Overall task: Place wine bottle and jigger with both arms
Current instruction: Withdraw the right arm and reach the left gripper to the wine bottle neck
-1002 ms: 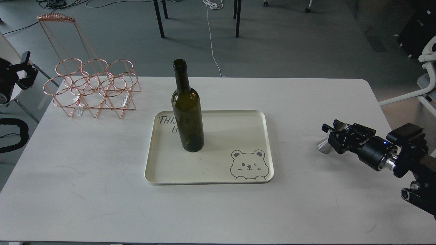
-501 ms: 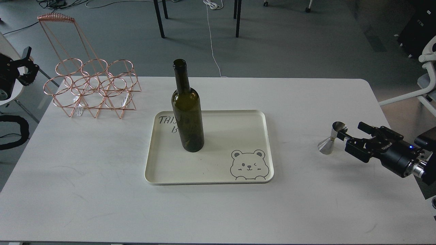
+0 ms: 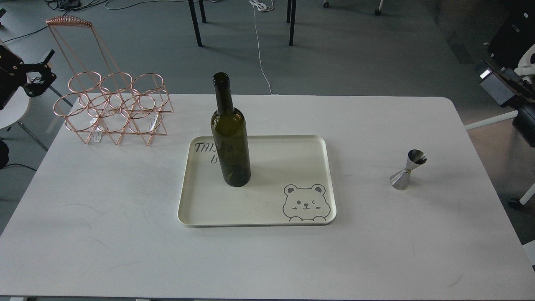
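The wine bottle, dark olive-green with no label, stands upright on the left part of the cream tray. The jigger, a small shiny steel double cone, stands upright on the white table right of the tray, with nothing touching it. My left gripper hangs off the table's far left edge beside the wire rack, its two fingers apart and empty. My right arm's end shows as a dark block at the upper right, off the table. Its fingers cannot be told apart.
A copper wire bottle rack stands at the table's back left corner. The tray carries a bear drawing at its front right. A white chair stands off the right edge. Table legs and cables lie on the floor behind.
My right gripper let go of the jigger and pulled back right and up, off the table. The jigger stays standing. My left gripper rose slightly at the far left.
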